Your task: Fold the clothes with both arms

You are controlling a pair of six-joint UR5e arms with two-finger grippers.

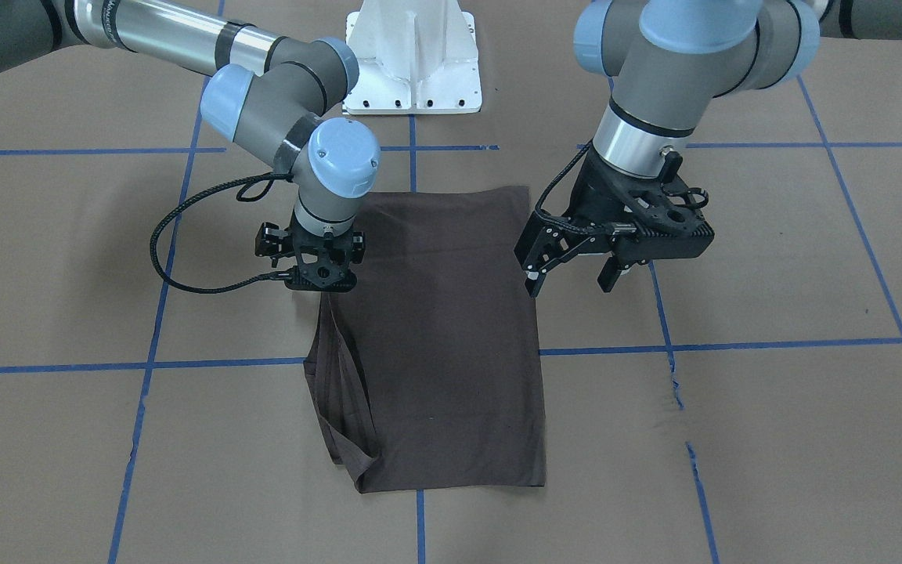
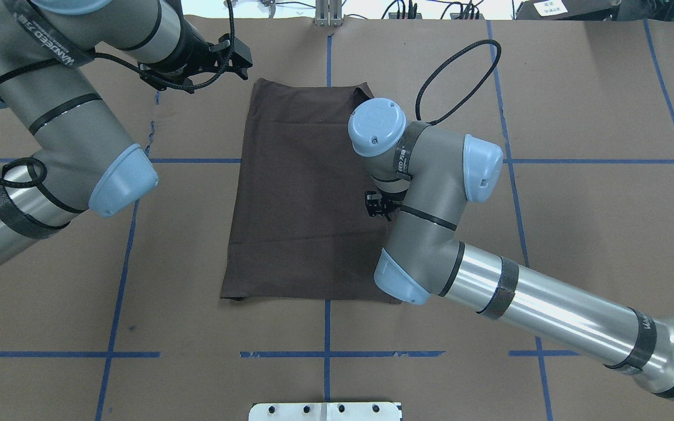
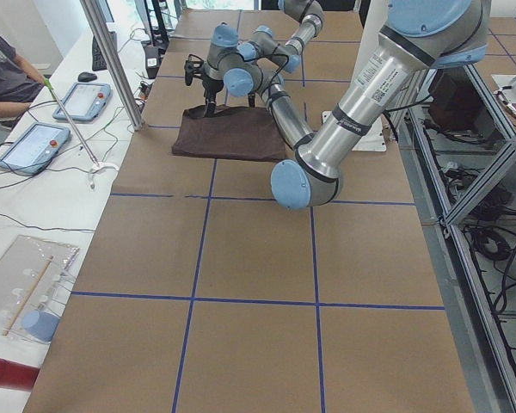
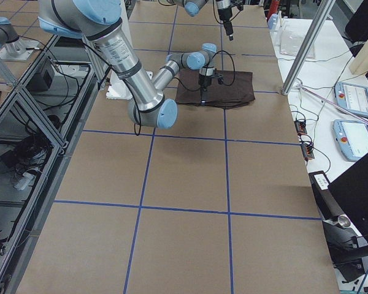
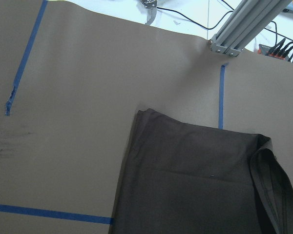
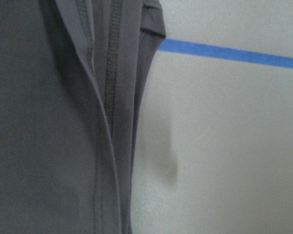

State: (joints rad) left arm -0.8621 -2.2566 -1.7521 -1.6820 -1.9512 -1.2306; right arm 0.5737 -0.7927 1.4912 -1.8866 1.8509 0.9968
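- Left gripper (image 1: 570,276): fingers spread apart, holding nothing, hanging above the brown paper table (image 1: 772,407) just beside the T-shirt's edge.
- Right gripper (image 1: 324,287): low at the T-shirt's opposite edge; its fingers are open.
- T-shirt (image 1: 451,337): folded into 1 rectangle, between the 2 grippers; loose hemmed flap along the right gripper's side.

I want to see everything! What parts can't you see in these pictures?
- Right gripper fingertips: front-facing view, its own wrist body covers them, though they are open.
- T-shirt logo and collar: folded out of sight.
- T-shirt's right edge: overhead view, right arm covers it.
- Left gripper: overhead view, arm partly hides it.
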